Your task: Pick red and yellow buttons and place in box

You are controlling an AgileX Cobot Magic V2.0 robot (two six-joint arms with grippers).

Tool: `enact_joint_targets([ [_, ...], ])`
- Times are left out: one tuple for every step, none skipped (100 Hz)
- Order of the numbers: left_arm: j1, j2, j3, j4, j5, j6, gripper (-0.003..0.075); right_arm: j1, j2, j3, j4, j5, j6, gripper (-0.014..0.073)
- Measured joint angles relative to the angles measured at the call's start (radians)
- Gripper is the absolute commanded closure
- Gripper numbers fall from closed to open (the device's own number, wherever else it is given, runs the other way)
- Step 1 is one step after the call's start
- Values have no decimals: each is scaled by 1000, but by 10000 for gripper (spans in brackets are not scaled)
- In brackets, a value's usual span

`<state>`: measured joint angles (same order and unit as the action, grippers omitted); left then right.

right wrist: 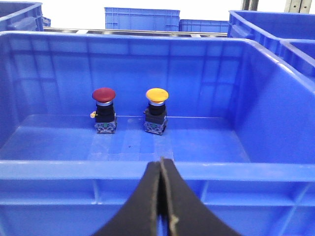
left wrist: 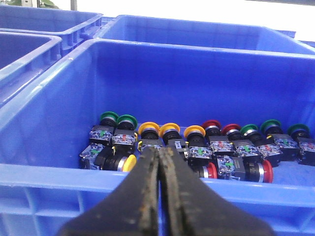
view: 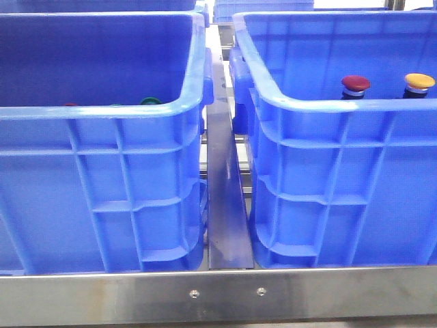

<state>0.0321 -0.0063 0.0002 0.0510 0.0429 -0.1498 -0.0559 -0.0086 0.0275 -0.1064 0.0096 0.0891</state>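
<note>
Right wrist view shows you the right gripper (right wrist: 160,169) pressed together, empty, outside the near rim of the box (right wrist: 147,169). Inside stand the red button (right wrist: 104,110) and yellow button (right wrist: 157,109), upright, side by side. Your left gripper (left wrist: 160,155) is likewise closed, before the twin crate (left wrist: 44,177) of mixed buttons (left wrist: 197,150).

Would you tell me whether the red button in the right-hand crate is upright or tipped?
Upright: the red button stands cap-up on the crate floor.

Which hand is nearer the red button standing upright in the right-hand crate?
Right. The right hand, shut, hovers outside that crate's near wall, facing the red button. The left hand faces the other crate.
</note>
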Motion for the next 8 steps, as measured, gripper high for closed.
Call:
enact_joint_targets([
  [0,0,0,0,0,0,741,0,0,0,0,0,0,662],
  [0,0,0,0,0,0,741,0,0,0,0,0,0,662],
  [0,0,0,0,0,0,741,0,0,0,0,0,0,662],
  [0,0,0,0,0,0,741,0,0,0,0,0,0,662],
  [0,0,0,0,0,0,741,0,0,0,0,0,0,662],
  [0,0,0,0,0,0,741,0,0,0,0,0,0,662],
  [0,0,0,0,0,0,741,0,0,0,0,0,0,662],
  [0,0,0,0,0,0,741,0,0,0,0,0,0,662],
])
